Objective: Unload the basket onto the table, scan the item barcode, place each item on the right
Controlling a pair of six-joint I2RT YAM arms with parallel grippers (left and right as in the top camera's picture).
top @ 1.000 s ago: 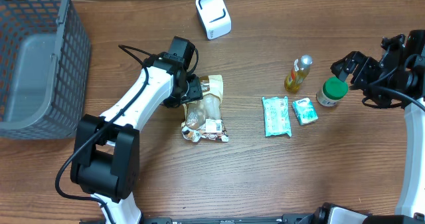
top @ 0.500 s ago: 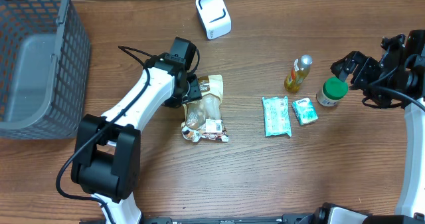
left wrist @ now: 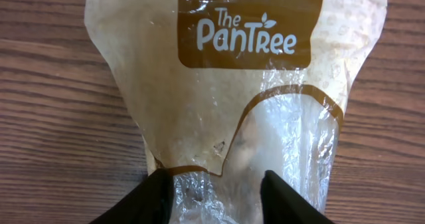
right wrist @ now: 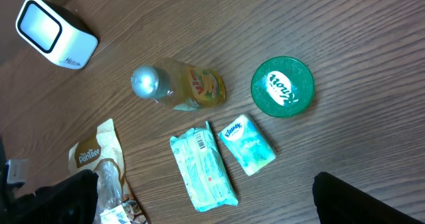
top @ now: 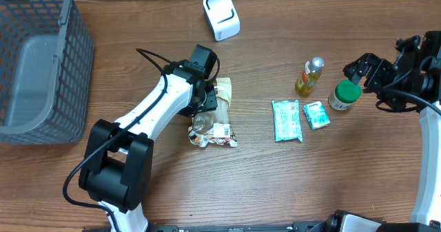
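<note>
In the left wrist view the left gripper point(left wrist: 216, 201) shows only 2 dark fingers, cut off at 6 o'clock. Whether they press the snack bag point(left wrist: 232, 104) cannot be told. From overhead the wrist hides the bag's middle, and the basket point(top: 77, 49) is cropped at 9 and 12 o'clock. Print on the long green pack point(right wrist: 202, 171) is too small to read.

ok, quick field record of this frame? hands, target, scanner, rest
target: PanTree bag, flat on table
left hand: fingers straddle the bag's clear part; grip unconfirmed
right hand: open, empty, near green-lidded jar
scanner: white device, far side, apart from bag
other: yellow bottle, large teal pack, small teal pack, grey basket at left
</note>
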